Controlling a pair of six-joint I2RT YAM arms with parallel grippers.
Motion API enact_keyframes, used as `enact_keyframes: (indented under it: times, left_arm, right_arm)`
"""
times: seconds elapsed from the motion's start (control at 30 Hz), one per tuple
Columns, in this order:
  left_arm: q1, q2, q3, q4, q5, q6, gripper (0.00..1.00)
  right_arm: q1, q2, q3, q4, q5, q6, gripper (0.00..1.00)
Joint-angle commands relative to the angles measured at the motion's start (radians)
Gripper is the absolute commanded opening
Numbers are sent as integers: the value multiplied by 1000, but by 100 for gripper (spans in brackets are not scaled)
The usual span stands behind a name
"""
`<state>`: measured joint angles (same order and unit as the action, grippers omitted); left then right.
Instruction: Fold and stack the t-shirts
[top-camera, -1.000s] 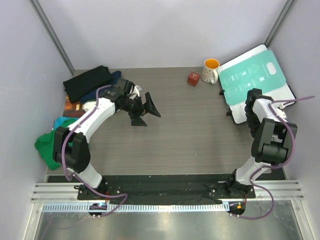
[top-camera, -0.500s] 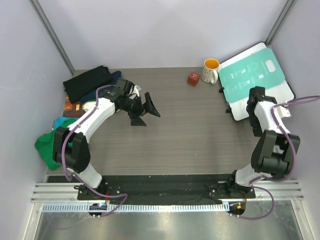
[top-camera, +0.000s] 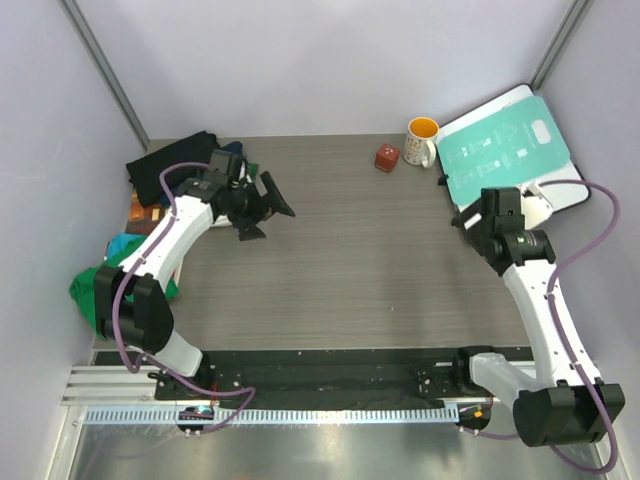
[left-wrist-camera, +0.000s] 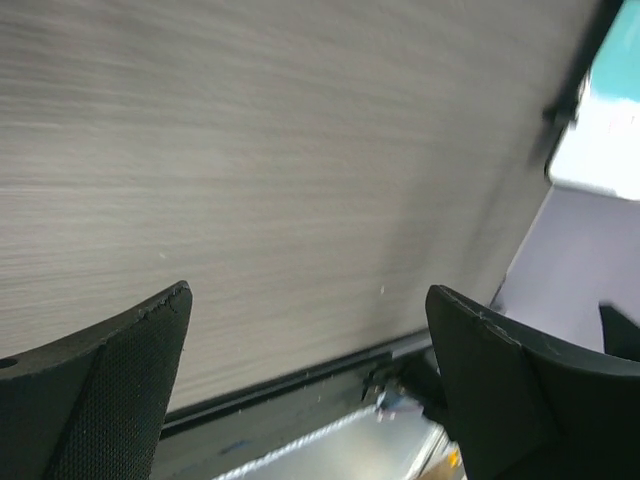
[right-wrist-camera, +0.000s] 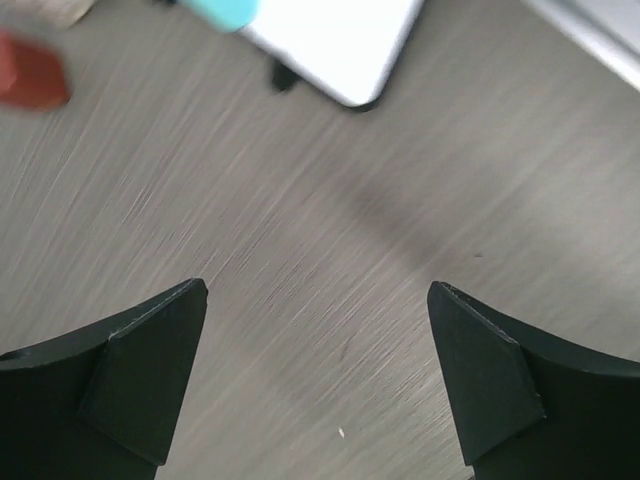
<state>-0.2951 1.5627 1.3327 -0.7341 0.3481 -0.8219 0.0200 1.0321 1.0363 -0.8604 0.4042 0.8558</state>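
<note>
Motion since before: left hand (top-camera: 263, 213) nearer t-shirts (top-camera: 168, 166), right hand (right-wrist-camera: 315, 300) swung inward.

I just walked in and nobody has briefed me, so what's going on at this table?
Two robot arms are set to fold and stack t-shirts, but nothing is being handled at this moment. The t-shirts lie heaped along the table's left edge. The left hand hangs open and empty over bare table beside that heap. The right hand, also open and empty, hovers over the table next to the teal-and-white board.
</note>
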Motion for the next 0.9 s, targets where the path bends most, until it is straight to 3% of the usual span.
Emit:
enact_keyframes:
  times: [0.0,0.17,0.3,0.43,0.53,0.67,0.77,0.87]
  left_arm:
    - [74,-32,20,-2,-145,-49,100]
    - [128,-20,55,-28,-247,-42,100]
    - [273,-23,201,-128,-244,15,100]
    - [373,-79,214,-122,-287,18,100]
    - [407,-105,159,-91,-250,-41,100]
    - [407,-110,76,39,-247,-88,100]
    - [421,-52,123,87,-244,-88,100]
    - [442,23,190,127,-228,-114,100]
  right_arm:
    - [141,89,77,115,-172,-171,98]
    - [273,258,235,219,-295,-308,98]
    - [304,394,346,277,-404,-333,97]
    - [356,520,464,299,-484,-379,96]
    - [377,571,498,297,-528,-364,96]
    - [515,640,504,290,-530,-348,96]
    - [598,661,508,285,-493,-354,97]
    - [601,671,507,282,-544,-348,97]
